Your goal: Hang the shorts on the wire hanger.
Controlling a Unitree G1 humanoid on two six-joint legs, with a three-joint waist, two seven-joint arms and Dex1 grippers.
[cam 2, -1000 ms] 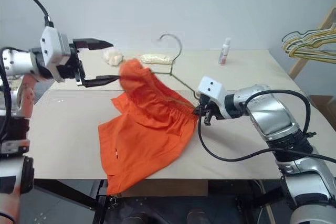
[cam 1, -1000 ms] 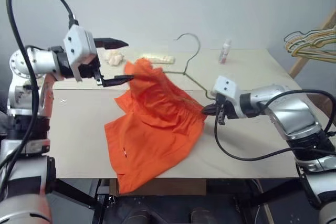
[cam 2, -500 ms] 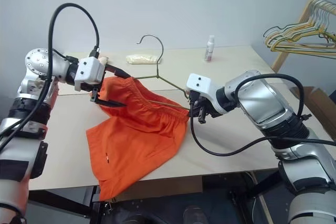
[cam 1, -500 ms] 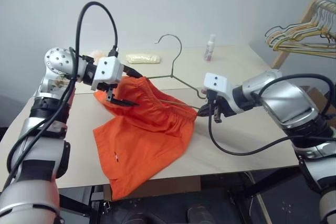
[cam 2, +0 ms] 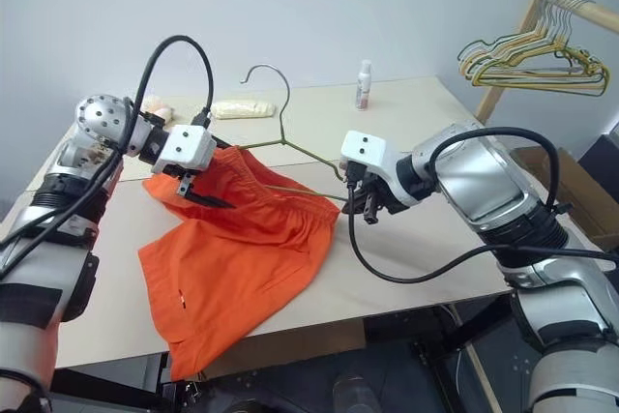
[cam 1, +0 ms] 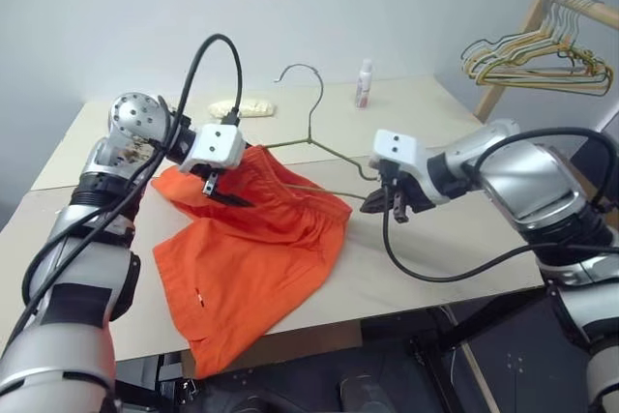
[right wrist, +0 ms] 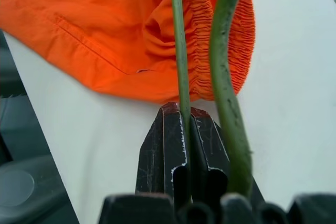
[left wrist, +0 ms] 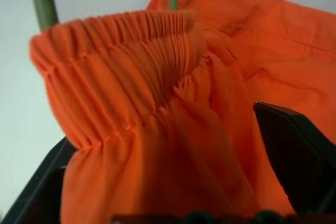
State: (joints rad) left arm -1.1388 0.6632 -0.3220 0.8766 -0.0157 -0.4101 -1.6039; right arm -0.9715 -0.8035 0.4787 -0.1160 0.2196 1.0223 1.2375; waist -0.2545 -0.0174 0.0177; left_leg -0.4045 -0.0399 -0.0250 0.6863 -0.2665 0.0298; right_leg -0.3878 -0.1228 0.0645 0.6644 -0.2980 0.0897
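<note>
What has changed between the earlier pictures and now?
The left claw came down from above the table to the waistband of the shorts, with its fingers now on either side of the fabric, and the raised bunch of fabric sank toward the table. The right claw stayed shut on the wire hanger.

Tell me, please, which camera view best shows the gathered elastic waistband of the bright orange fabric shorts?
The left wrist view: the gathered elastic waistband is close, ribbing distinct. The right wrist view shows its ruched edge behind the wire; the eye views show the bright orange fabric shorts whole.

left gripper (cam 1: 230, 191) — lower, onto shorts (cam 1: 253, 258) waistband
</note>
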